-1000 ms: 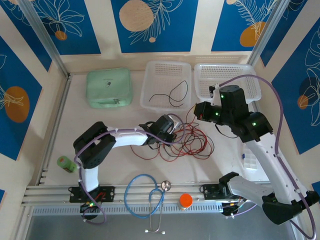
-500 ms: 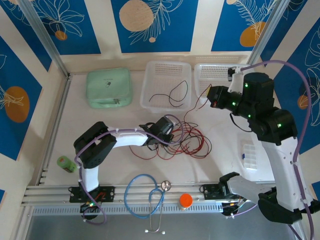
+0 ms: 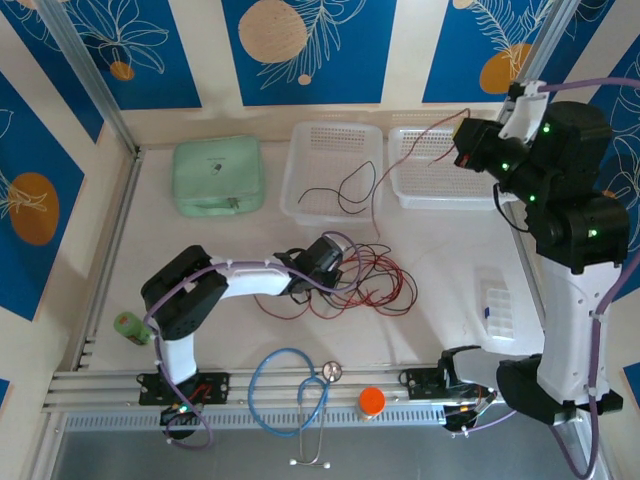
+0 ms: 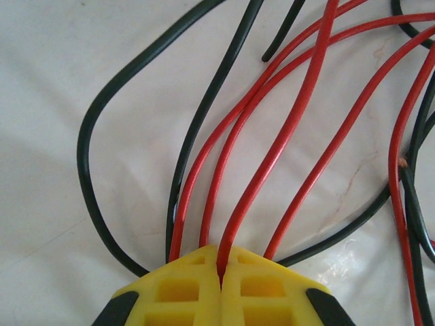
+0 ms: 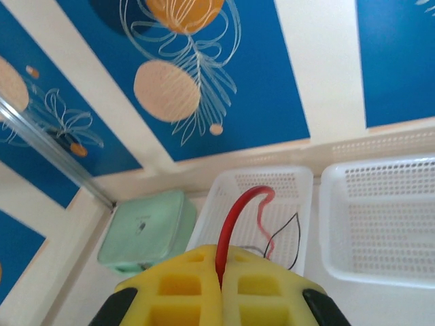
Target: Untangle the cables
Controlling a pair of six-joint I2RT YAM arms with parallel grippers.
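The left gripper (image 4: 219, 273) clamps the cables (image 4: 289, 136) as an anchor; the right gripper (image 5: 219, 270), pinching a red wire (image 5: 228, 221), holds it high to pull it free.

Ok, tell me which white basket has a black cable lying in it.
The left basket, next to the green pouch: a thin black cable curls across its floor. The right basket has no black cable in it.
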